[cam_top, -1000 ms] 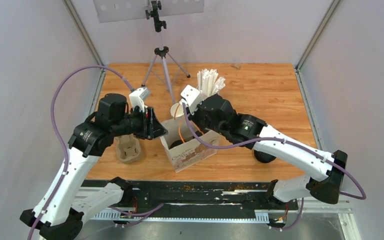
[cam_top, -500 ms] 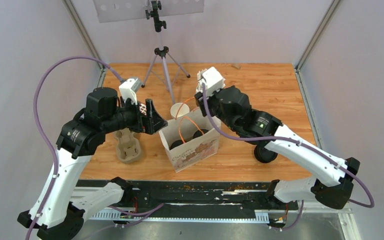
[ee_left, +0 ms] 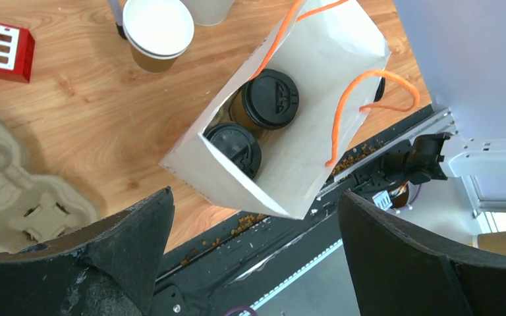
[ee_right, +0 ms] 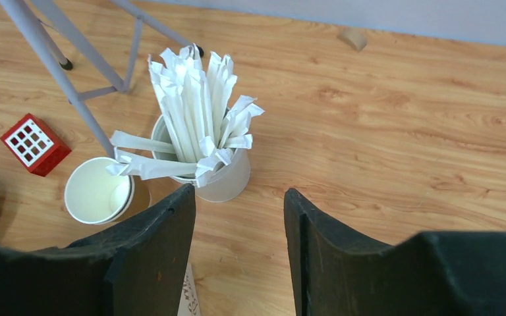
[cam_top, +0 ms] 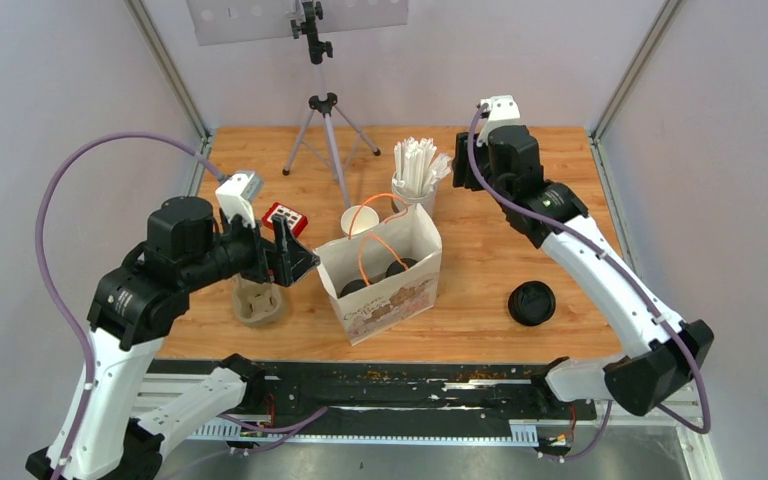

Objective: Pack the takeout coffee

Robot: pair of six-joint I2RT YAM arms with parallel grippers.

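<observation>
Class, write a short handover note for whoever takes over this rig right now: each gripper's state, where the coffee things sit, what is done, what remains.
Left gripper: open, empty, at the bag's left side.
Right gripper: open, empty, raised near the straw cup.
Two lidded cups stand inside the white bag.
Done: those two are packed.
Left, probably: the lidless cup behind the bag gets a lid from the black pile, then goes in.

2 lidded coffee cups (ee_left: 271,99) in 1 paper bag (cam_top: 390,295); 1 open cup (cam_top: 359,221), 1 straw cup (ee_right: 227,178), 1 red box (cam_top: 284,217), 1 carrier (cam_top: 258,303), 1 lid pile (cam_top: 531,302).
</observation>
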